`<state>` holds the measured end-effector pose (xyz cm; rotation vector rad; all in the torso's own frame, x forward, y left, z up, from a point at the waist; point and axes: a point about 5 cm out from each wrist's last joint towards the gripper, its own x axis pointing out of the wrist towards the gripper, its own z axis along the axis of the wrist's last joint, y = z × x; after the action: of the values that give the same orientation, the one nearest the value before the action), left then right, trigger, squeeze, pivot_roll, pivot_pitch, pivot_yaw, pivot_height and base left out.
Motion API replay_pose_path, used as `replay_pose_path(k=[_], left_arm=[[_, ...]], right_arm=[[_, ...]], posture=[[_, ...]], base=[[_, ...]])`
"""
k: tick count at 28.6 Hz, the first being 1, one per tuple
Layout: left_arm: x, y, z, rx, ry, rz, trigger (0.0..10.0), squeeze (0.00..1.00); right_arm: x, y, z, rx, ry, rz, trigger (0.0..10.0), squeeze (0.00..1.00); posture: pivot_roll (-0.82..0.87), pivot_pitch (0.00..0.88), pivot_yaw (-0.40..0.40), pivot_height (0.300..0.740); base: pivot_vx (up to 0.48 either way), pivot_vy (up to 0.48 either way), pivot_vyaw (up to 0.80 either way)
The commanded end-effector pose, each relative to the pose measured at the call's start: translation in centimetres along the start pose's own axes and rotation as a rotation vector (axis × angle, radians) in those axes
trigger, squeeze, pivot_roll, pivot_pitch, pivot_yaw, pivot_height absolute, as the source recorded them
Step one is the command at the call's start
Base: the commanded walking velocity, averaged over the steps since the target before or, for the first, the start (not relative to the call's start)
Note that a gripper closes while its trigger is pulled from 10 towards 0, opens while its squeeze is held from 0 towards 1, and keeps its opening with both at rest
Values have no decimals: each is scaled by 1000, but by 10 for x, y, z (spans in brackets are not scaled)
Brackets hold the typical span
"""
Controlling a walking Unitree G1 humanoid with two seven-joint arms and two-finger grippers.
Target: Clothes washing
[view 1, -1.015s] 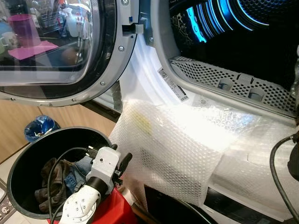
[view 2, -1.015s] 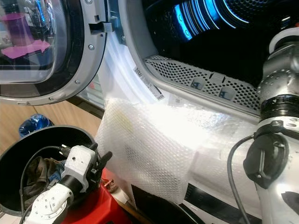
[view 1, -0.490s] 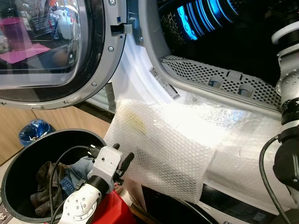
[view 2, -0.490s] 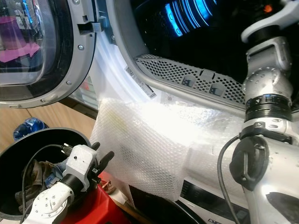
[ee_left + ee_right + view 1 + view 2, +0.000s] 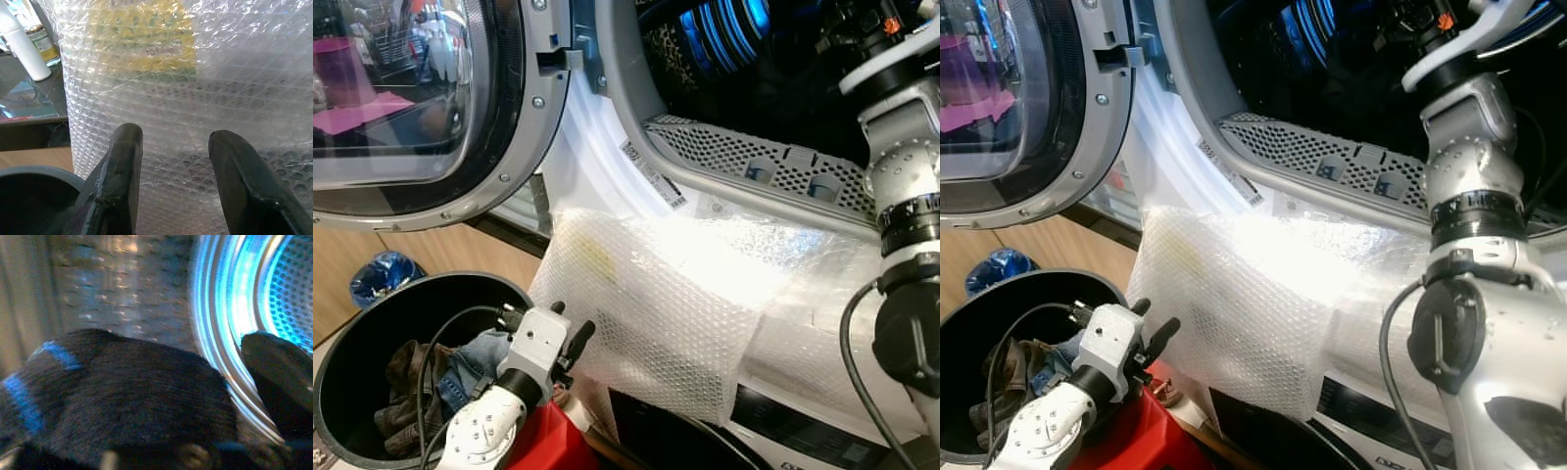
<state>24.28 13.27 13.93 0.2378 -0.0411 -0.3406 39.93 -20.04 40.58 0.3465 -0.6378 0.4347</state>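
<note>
The washer's round door [image 5: 431,108] stands swung open to the left, and the drum [image 5: 744,49] glows blue inside. My right arm [image 5: 911,196] reaches up through the opening into the drum. In the right wrist view my right gripper [image 5: 230,377] is shut on a dark knitted garment [image 5: 132,387] with blue stripes, in front of the drum's steel rim. My left gripper [image 5: 570,338] hangs open over the rim of a black bin [image 5: 352,343] that holds crumpled clothes [image 5: 421,377]. Its fingers [image 5: 122,166] point at the bubble wrap, with nothing between them.
Bubble wrap [image 5: 675,294] is draped over the washer's front below the opening. A blue bag [image 5: 382,277] is against the wooden cabinet front behind the bin. A red object [image 5: 553,441] sits under my left arm. A white bottle [image 5: 22,49] stands on a dark shelf.
My right arm has come in from the right edge and stretched up into the drum. The view has shifted slightly. The left arm stays over the bin.
</note>
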Motion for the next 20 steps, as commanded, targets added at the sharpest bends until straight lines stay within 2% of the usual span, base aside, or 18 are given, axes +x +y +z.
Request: replay_pose_path(k=[1, 2, 3, 4, 6, 7, 9, 10, 11, 12, 14, 15, 16, 17, 20], left_arm=[[-2, -2, 1, 8, -2, -6, 10000, 0], [-2, -1, 1, 8, -1, -5, 10000, 0], [-2, -1, 1, 8, -1, -5, 10000, 0], [-3, -1, 1, 9, 0, -5, 10000, 0], [-3, -1, 1, 9, 0, -5, 10000, 0], [-3, -1, 1, 10, 1, -4, 10000, 0], [-3, -1, 1, 10, 1, -4, 10000, 0], [-3, -1, 1, 11, 1, -2, 10000, 0], [-3, -1, 1, 11, 1, -2, 10000, 0], [-3, 0, 1, 11, 1, -1, 10000, 0], [-4, 0, 1, 11, 1, -2, 10000, 0], [-4, 0, 1, 12, 1, -4, 10000, 0], [-4, 0, 1, 12, 1, -4, 10000, 0], [-5, 0, 2, 12, 3, -8, 10000, 0], [-5, 0, 2, 13, 4, -12, 10000, 0]], right_arm=[[2, -6, 12, -21, -22, -76, 10000, 1000], [-1, -16, 13, -39, -6, -190, 10000, 1000], [-1, -16, 13, -39, -6, -190, 10000, 1000], [-8, -32, 18, -75, 5, -361, 10000, 1000], [-8, -32, 18, -75, 5, -361, 10000, 1000], [-47, -81, 42, -210, -51, -869, 10000, 1000], [-47, -81, 42, -210, -51, -869, 10000, 1000], [-64, -95, 54, -258, -105, -1029, 10000, 1000], [-64, -95, 54, -258, -105, -1029, 10000, 1000], [-69, -97, 55, -312, -124, -1062, 10000, 1000], [-67, -94, 51, -340, -119, -1037, 10000, 1000], [-64, -91, 46, -354, -107, -1004, 10000, 651], [-64, -91, 46, -354, -107, -1004, 10000, 651], [-60, -87, 41, -358, -96, -966, 10000, 0], [-58, -85, 39, -356, -94, -949, 10000, 0]], posture=[[113, 92, -10, 740], [113, 92, -8, 740], [113, 92, -8, 740], [112, 93, -5, 740], [112, 93, -5, 740], [115, 95, -8, 740], [115, 95, -8, 740], [115, 95, -8, 740], [115, 95, -8, 740], [118, 101, -3, 740], [119, 106, 1, 740], [119, 107, 4, 740], [119, 107, 4, 740], [119, 110, 11, 740], [119, 110, 11, 740]], base=[[0, 0, 0], [0, 0, 0], [0, 0, 0], [0, 0, 0], [0, 0, 0], [0, 0, 0], [0, 0, 0], [0, 0, 0], [0, 0, 0], [0, 0, 0], [0, 0, 0], [0, 0, 0], [0, 0, 0], [0, 0, 0], [0, 0, 0]])
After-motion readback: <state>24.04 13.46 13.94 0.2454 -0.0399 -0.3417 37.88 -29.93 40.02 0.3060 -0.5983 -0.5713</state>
